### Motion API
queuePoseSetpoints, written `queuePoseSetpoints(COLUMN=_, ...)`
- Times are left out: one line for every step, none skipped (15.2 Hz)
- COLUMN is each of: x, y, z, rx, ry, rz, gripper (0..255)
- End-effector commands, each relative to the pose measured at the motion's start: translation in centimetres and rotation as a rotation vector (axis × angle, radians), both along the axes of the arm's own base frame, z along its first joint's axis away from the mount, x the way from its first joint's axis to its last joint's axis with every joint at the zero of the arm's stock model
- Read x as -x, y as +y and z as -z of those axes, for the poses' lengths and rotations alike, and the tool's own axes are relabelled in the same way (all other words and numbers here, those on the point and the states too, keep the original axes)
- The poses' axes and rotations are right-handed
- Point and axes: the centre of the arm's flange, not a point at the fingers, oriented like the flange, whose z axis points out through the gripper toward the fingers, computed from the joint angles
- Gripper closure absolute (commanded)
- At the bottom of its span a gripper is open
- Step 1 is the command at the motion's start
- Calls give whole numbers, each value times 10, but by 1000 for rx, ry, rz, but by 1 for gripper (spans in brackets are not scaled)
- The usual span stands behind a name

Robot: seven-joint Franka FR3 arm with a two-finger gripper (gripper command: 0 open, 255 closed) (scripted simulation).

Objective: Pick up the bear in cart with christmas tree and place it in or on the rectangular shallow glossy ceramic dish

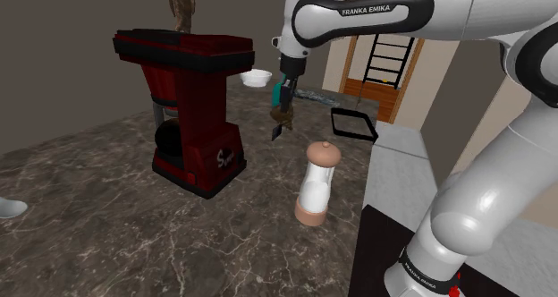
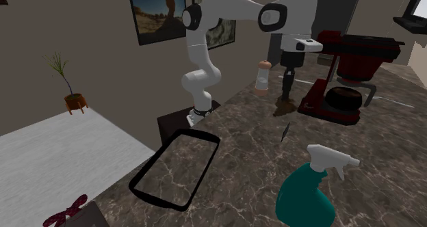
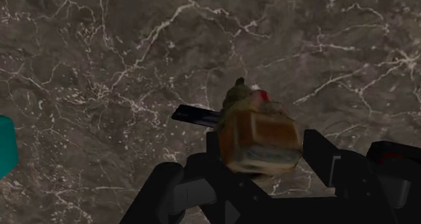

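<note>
The tool [image 3: 262, 163] grips the bear in cart [image 3: 260, 138] above bare marble table [image 2: 239, 157]. In the second exterior view, the black-rimmed dish [image 2: 174, 167] sits at eight o'clock from it by the table's edge. The red coffee maker [image 2: 345, 68] stands at three o'clock.

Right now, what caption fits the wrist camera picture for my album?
Black gripper clasps a small brown bear-in-cart toy above the dark marbled counter.
</note>
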Motion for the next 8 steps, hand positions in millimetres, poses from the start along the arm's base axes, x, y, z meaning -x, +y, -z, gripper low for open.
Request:
queuePoseSetpoints(x=4, y=-28, z=0, rx=0, ry=0, rz=-1, gripper=255)
queuePoseSetpoints(x=5, y=-41, z=0, rx=0, ry=0, rz=-1, gripper=255)
queuePoseSetpoints(x=6, y=-54, z=1, rx=0, ry=0, rz=-1, gripper=255)
queuePoseSetpoints(x=7, y=-68, z=1, rx=0, ry=0, rz=-1, gripper=255)
queuePoseSetpoints(x=8, y=-81, z=1, rx=0, ry=0, rz=-1, gripper=255)
queuePoseSetpoints(x=9, y=-94, z=2, rx=0, ry=0, rz=-1, gripper=255)
queuePoseSetpoints(x=10, y=-107, z=2, rx=0, ry=0, rz=-1, gripper=255)
queuePoseSetpoints(x=11, y=-120, z=2, rx=0, ry=0, rz=-1, gripper=255)
